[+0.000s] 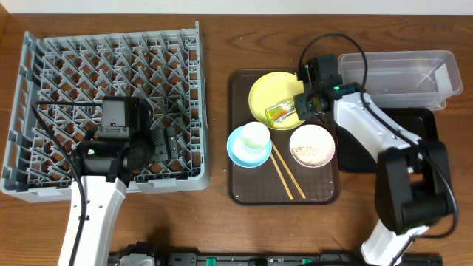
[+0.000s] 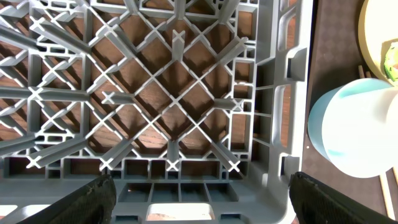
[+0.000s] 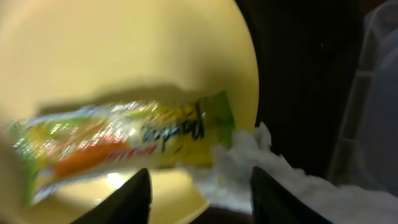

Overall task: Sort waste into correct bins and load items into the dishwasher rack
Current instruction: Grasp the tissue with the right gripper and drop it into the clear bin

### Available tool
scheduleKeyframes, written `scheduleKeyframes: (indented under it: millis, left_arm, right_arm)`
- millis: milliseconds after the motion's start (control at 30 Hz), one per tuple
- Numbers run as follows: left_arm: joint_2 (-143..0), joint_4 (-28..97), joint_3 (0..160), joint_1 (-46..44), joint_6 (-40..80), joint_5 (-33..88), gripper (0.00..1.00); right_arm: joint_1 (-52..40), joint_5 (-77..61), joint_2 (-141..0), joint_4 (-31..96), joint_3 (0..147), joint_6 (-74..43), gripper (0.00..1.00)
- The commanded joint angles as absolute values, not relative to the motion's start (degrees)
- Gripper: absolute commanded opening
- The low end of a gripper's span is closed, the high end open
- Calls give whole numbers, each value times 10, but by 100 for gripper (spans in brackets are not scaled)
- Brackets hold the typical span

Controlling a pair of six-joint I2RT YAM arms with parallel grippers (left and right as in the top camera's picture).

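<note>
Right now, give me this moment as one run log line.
right fingers: open, at snack wrapper on yellow plate | left fingers: open, above dishwasher rack

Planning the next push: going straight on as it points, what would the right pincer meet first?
Probably the white crumpled material at the yellow plate's edge, its end just ahead of the open right pincer. The snack wrapper lies beside it; blur leaves depth unclear.

Left gripper [image 2: 208, 200] wide, right gripper [image 3: 202, 198] parted.
</note>
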State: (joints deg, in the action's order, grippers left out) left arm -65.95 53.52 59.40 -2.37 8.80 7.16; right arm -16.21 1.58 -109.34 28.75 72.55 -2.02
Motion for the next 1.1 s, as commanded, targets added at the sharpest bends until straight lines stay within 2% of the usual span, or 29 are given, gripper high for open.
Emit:
scheduleKeyframes:
  millis: [0, 200, 633, 667, 700, 733, 767, 900, 1067]
  left_arm:
    - [-660, 535, 606, -25, 89, 71, 90]
    - [-660, 535, 606, -25, 89, 71, 91]
    - [-660, 535, 606, -25, 89, 71, 91]
    - [-660, 535, 606, -25, 89, 71, 90]
    - [-660, 535, 606, -25, 89, 71, 91]
    - [-660, 535, 606, -25, 89, 71, 90]
    - [-660, 535, 606, -25, 89, 71, 90]
    - [-660, 535, 606, -25, 89, 71, 91]
    - [-660, 535, 606, -25, 89, 71, 90]
  right_arm:
    - [-164, 32, -1100, 270, 722, -43, 37]
    - [-165, 32, -1089, 266, 723, -43, 1]
    - [-142, 32, -958, 273, 723, -44, 1]
    - [-144, 31, -958, 274, 723, -44, 8]
    - [-146, 29, -961, 277, 723, -44, 28]
    - [-149, 29, -966, 279, 722, -44, 42]
    - [-150, 30, -973, 282, 722, -44, 47]
    - [-156, 30, -1020, 284, 721, -42, 53]
    - [-156, 30, -1087, 273, 721, -42, 55]
